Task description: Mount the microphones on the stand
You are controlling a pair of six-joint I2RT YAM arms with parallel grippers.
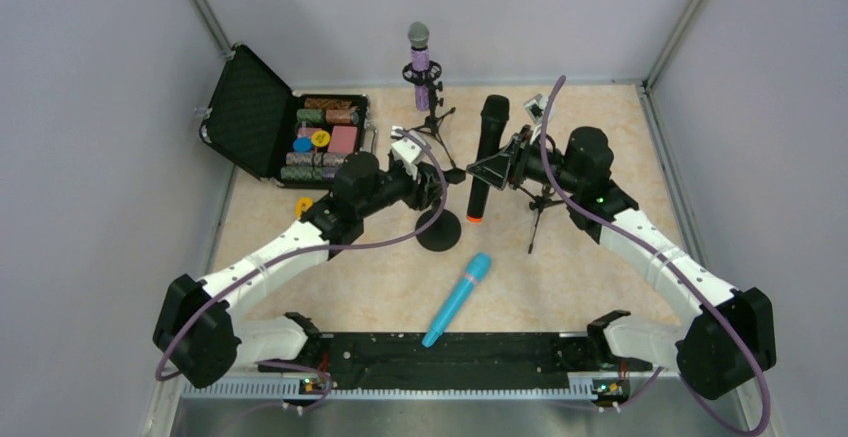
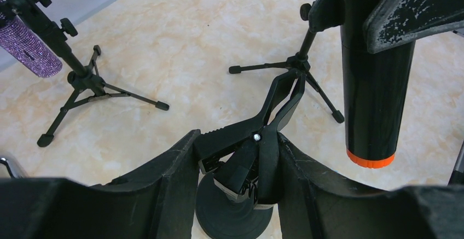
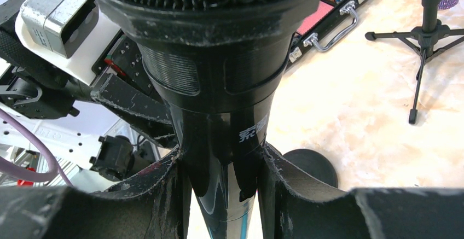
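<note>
Nearest, the light blue microphone [image 1: 457, 299] lies flat and slanted on the worktop [image 1: 380, 277], its tail at the near edge; it looks a smooth, stiff, light plastic stick, apt to roll, and is best taken across the middle of the barrel.

Behind it, about mid-worktop, the left gripper [image 2: 238, 157] is pinched narrow on the handles of the spring clip [image 2: 273, 108] atop the round-base stand [image 1: 438, 229]; the clip looks stiff and sprung, so it will likely push back, and the stand could tip if pulled sideways; whether the clip's mouth gapes wide enough I cannot tell.

Just to the right, the right gripper [image 3: 224, 165] clamps the black microphone [image 1: 485, 152] upright, mesh head up, gripped on the barrel below the head; its orange end [image 2: 372, 159] seems to hang clear of the worktop, beside the clip; the barrel is rigid and glossy, so probably slippery, and the heavy head may make it swivel between the pads; a hold nearer the head would steady it.

Room is tight here: the empty tripod stand [image 2: 298, 61] spreads its legs just to the right of the black microphone, and both wrists crowd the clip; open worktop lies to the near right.

Farthest, the purple microphone [image 1: 419, 52] sits in its own tripod [image 1: 437, 117] at the middle of the far edge; an open chip case [image 1: 325, 127] fills the far left corner.
</note>
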